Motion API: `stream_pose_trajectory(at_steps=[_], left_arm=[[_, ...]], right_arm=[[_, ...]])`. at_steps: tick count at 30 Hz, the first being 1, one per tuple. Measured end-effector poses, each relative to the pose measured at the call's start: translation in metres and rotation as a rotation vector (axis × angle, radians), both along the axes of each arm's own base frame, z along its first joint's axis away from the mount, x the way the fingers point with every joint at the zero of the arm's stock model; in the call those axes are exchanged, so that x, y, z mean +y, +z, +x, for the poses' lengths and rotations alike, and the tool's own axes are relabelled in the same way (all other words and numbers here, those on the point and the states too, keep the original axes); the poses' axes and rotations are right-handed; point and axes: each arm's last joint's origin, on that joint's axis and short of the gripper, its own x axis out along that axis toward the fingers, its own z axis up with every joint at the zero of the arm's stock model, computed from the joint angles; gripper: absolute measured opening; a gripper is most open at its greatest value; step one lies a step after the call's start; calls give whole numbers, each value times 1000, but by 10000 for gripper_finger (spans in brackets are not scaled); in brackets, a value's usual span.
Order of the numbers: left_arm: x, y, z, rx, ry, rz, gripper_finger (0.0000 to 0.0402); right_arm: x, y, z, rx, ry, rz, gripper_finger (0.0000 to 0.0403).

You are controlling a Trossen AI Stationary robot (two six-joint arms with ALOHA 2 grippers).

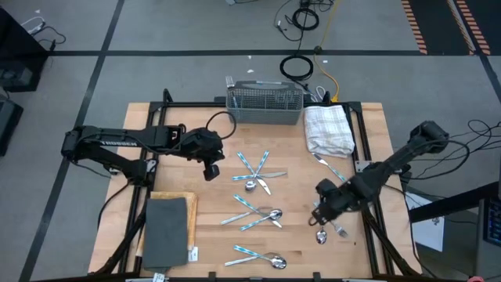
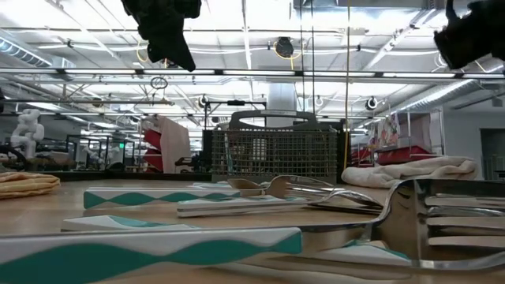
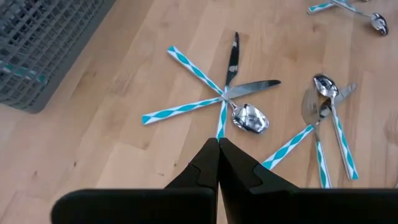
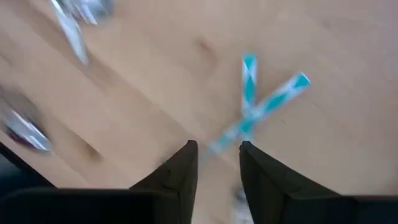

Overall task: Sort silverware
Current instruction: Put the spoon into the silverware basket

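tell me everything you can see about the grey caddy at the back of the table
The caddy is a grey rectangular basket with open mesh walls, plastic by the look of it, and a handle rising from its middle in the low view. It stands upright at the table's far edge, about midway along it, left of a folded white towel. At least one fork sticks up from its left end. Neither gripper touches it.

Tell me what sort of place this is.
Probably a robotics lab or workshop hall: grey floor with taped lines and loose cables, exposed ceiling rails with strip lights, and racks behind the table.
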Motion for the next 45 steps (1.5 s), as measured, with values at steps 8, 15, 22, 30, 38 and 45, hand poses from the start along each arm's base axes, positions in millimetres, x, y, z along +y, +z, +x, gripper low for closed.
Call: stream_pose_trajectory(at_steps=[8, 15, 22, 30, 38, 45], left_arm=[[0, 0, 0, 2, -35, 34, 9], [0, 0, 0, 3, -39, 37, 9], [0, 0, 0, 5, -57, 52, 9], [0, 0, 0, 5, -59, 54, 9], [1, 1, 1, -4, -64, 81, 9], [1, 2, 2, -13, -56, 89, 9]], right_arm=[[23, -14, -2, -23, -203, -29, 167], [41, -31, 1, 5, -299, -11, 181], [55, -46, 0, 29, -353, -11, 177], [63, -63, 3, 50, -359, -45, 176], [66, -85, 10, 100, -375, -95, 131], [67, -84, 12, 121, -367, -44, 12]])
